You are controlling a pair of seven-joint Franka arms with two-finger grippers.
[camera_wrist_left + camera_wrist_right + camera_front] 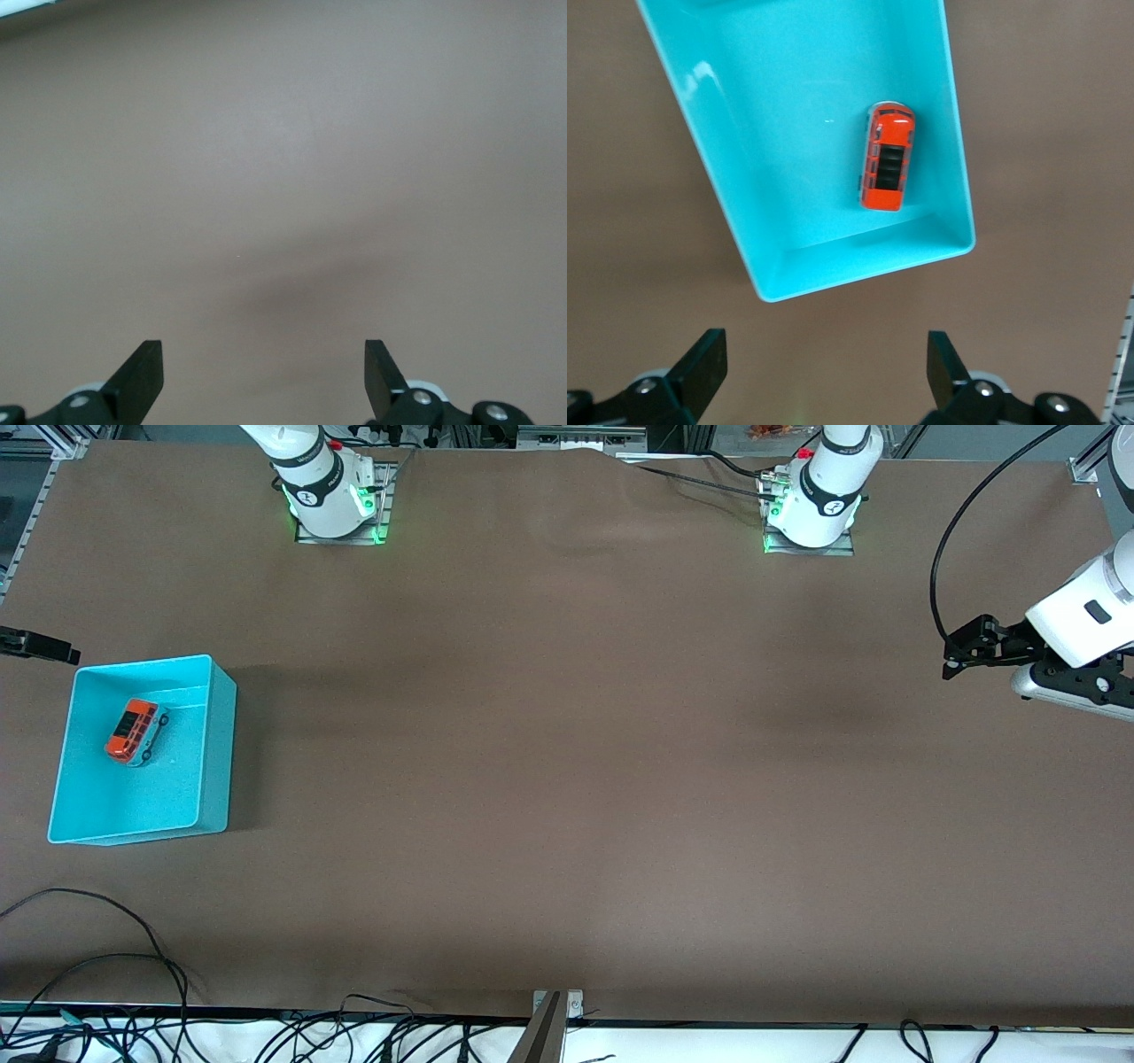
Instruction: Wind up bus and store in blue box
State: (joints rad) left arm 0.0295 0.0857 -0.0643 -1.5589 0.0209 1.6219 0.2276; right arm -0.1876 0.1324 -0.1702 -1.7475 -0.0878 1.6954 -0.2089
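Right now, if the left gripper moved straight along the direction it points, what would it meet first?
Probably only the bare table. The left gripper, open, points at plain brown surface in its wrist view, with nothing in the way. The bus and blue box lie at the right arm's end.

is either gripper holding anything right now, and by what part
Nothing is held. The left gripper is open over bare table; the right gripper is open above the blue box, where the bus sits loose inside.
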